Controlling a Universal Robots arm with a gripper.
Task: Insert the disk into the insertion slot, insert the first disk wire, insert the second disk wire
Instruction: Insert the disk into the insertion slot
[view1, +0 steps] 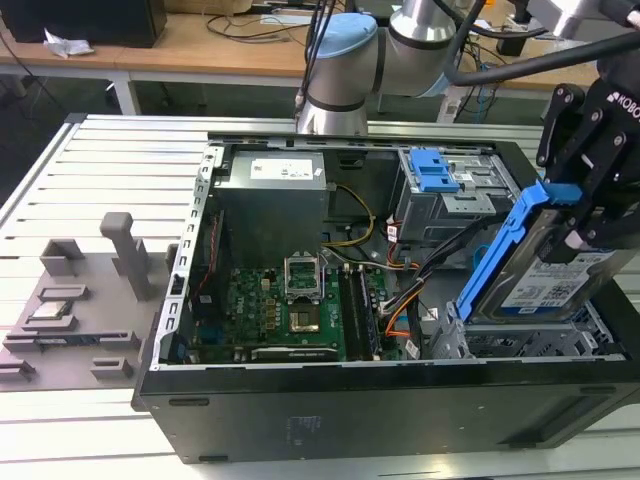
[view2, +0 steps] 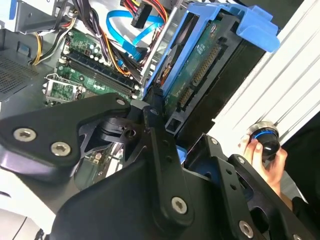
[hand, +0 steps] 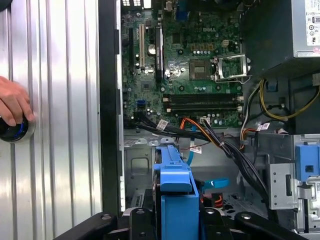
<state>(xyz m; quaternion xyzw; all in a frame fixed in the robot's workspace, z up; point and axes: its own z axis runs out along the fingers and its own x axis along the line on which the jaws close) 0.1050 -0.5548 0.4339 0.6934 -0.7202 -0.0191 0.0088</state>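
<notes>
Jaws are clamped on the disk (view1: 545, 278), gripping the top end of its blue frame, so it hangs tilted right under them. Below that sits the insertion slot (view1: 520, 345), with the disk's low end at its mouth. A cable bundle (view1: 425, 275) crowds in beside it, and the grey drive cage (view1: 445, 190) is further off. Someone's hand (hand: 12, 105) rests on a knob (hand: 12, 129) on the bench (hand: 60, 150).

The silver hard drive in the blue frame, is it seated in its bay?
Out: the blue-framed silver drive is tilted in the black gripper, over the silver perforated cage.
</notes>
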